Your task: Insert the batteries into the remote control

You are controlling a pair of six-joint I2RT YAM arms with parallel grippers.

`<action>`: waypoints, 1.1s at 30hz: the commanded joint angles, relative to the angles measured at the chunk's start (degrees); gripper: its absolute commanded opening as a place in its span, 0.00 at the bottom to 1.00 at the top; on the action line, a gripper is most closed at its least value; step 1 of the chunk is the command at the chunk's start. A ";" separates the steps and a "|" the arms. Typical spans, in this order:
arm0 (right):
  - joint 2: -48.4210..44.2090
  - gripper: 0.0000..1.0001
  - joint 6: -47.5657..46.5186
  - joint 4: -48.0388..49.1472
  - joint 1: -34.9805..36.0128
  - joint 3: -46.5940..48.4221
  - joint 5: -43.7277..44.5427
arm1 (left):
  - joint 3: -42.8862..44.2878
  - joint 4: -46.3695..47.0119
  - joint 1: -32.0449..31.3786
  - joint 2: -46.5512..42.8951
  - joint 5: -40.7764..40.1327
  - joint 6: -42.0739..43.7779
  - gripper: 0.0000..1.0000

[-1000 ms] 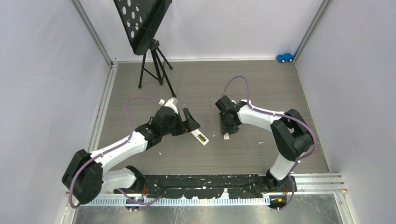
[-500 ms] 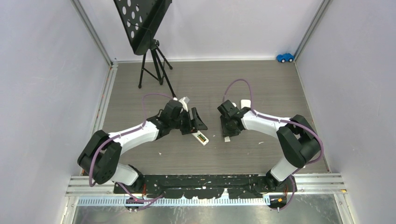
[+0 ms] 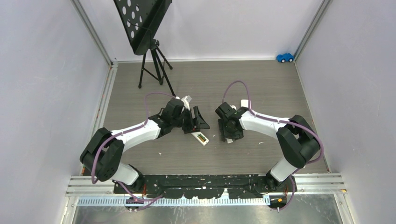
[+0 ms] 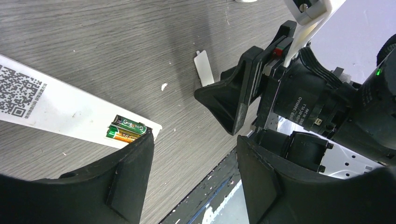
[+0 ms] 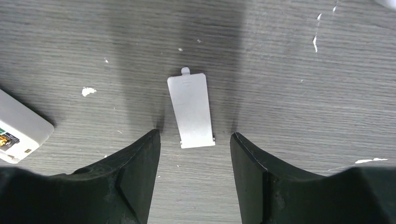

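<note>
Compared with the top view half a second earlier, we see that the right gripper (image 3: 229, 134) has shifted slightly toward the near edge and now stands over the battery cover (image 5: 191, 112). The left gripper (image 3: 197, 126) has scarcely changed place beside the remote control (image 3: 201, 138).

We note the white remote control lying flat on the grey wood-grain table (image 3: 261, 93), near the middle, its back uppermost, with a QR label (image 4: 18, 91) on it. At its near end the compartment is uncovered. The batteries (image 4: 128, 129) lie inside it side by side, one wrapped in green, the other showing orange.

From the left wrist we see the left gripper spread wide and holding nothing. One of its fingers (image 4: 126, 182) overlaps the battery end of the remote control in that view, but it does not touch it.

From the right wrist we see the battery cover flat on the table with its tab pointing away from the camera. It lies between the right gripper's parted fingers (image 5: 133, 179), with a gap of bare table on each side, and the gripper grasps nothing. A corner of the remote control shows at the left edge of that view, apart from the cover.

A black music stand (image 3: 142, 23) occupies the far left of the table and a blue toy car (image 3: 285, 57) the far right corner
</note>
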 commanded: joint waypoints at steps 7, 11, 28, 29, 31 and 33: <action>2.60 0.60 -0.17 -0.97 0.54 1.68 -3.59 | 1.52 2.64 0.27 -0.34 1.45 0.55 0.67; 5.19 0.56 -0.85 -0.71 0.19 2.71 -3.56 | 1.52 2.64 0.27 -0.38 1.58 0.65 0.67; 4.15 0.28 -0.39 0.52 -0.40 2.25 -2.24 | 1.64 4.98 0.22 1.61 4.76 -1.72 0.62; 3.12 0.28 -0.38 0.78 -0.36 2.25 -2.50 | 1.69 5.19 0.27 1.88 5.01 -1.99 0.61; 0.67 0.28 -0.38 1.23 -0.35 2.25 -3.15 | 1.82 5.31 0.22 2.20 5.31 -2.33 0.61; -2.53 0.28 -0.42 1.74 -0.35 2.18 -4.05 | 1.98 5.20 0.22 2.44 5.33 -2.70 0.60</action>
